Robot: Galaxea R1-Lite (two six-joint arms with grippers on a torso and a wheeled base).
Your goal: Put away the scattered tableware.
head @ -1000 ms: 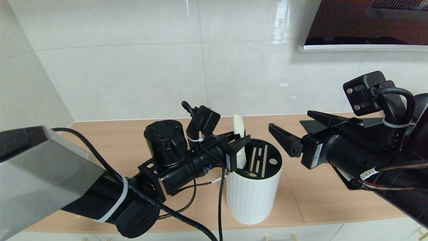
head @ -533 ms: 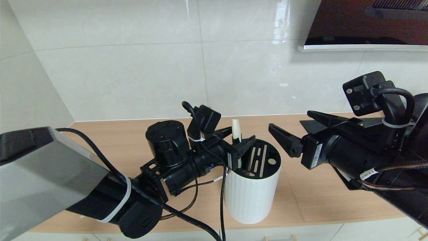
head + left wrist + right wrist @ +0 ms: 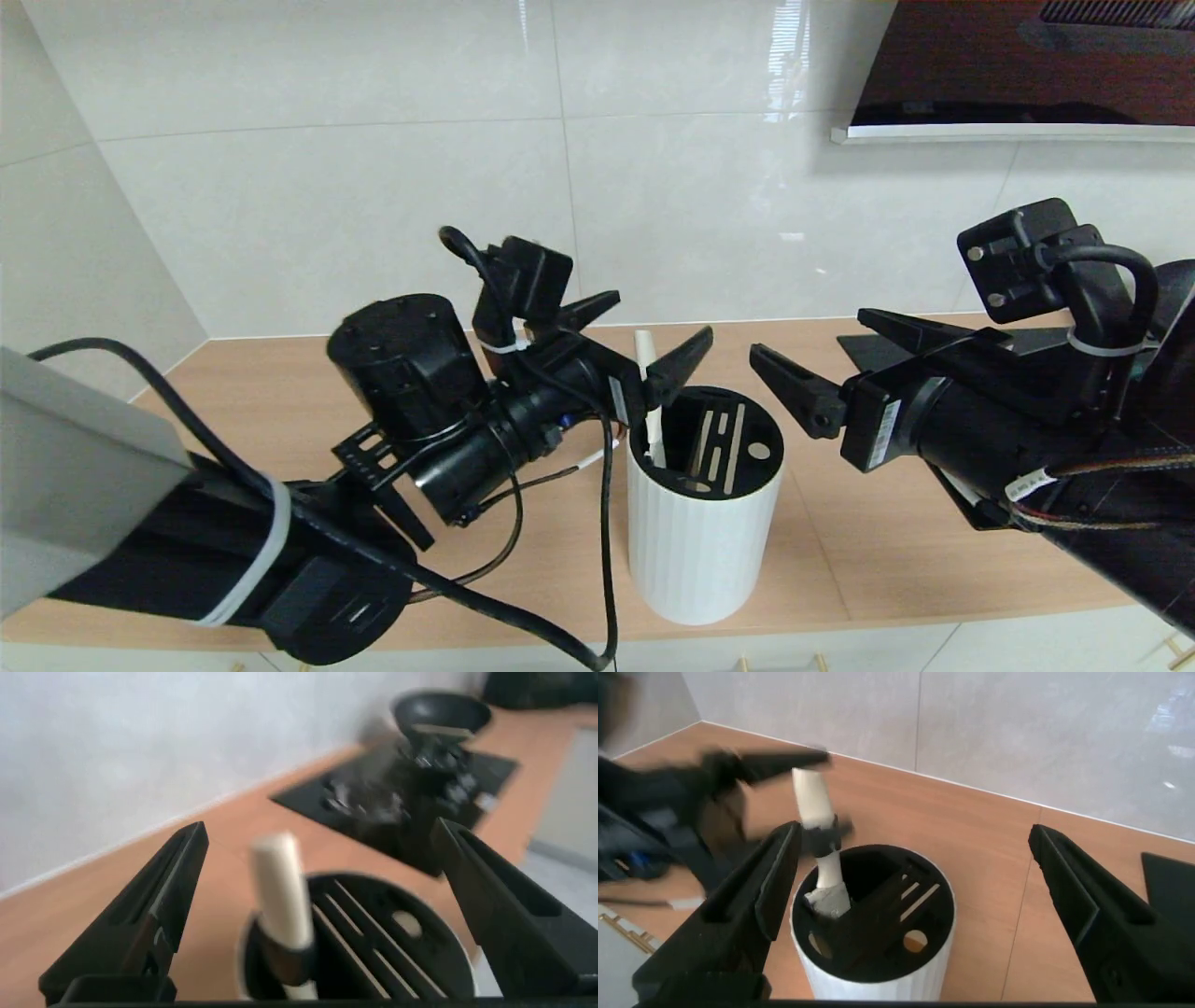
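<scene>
- holder (image 3: pixel 705 532) — white, ribbed, cylindrical, with a black slotted top; stands upright on the wooden counter (image 3: pixel 887 551), near its front edge, between the two arms. seen from above in the right wrist view (image 3: pixel 868 961), with narrow slots, round holes and one larger open compartment.
- utensil (image 3: pixel 643 359) — pale handle with a dark band partway down; stands nearly upright in the holder's larger compartment, on the side toward the left arm. working end hidden inside the holder, so kind of utensil cannot be told. handle top rises clear above the rim (image 3: pixel 814 803).
- left gripper (image 3: pixel 658 319) — fingers spread wide, above the holder's left rim and level with the handle top. in the left wrist view (image 3: pixel 320 829) flanks the handle (image 3: pixel 283 891) on both sides, with a gap at each side; grips nothing.
- right gripper (image 3: pixel 814 338) — fingers spread wide and empty; hangs just to the right of the holder, above counter level, apart from it. in the right wrist view (image 3: pixel 913 833) frames the holder between its two fingers.
- cooktop (image 3: pixel 392 803) — black, set into the counter beyond the holder, toward the right arm; carries a dark pan (image 3: pixel 441 711).
- wall (image 3: pixel 373 205) — pale glossy tiles behind the counter.
- hood (image 3: pixel 1018 75) — dark, mounted on the wall at upper right.
</scene>
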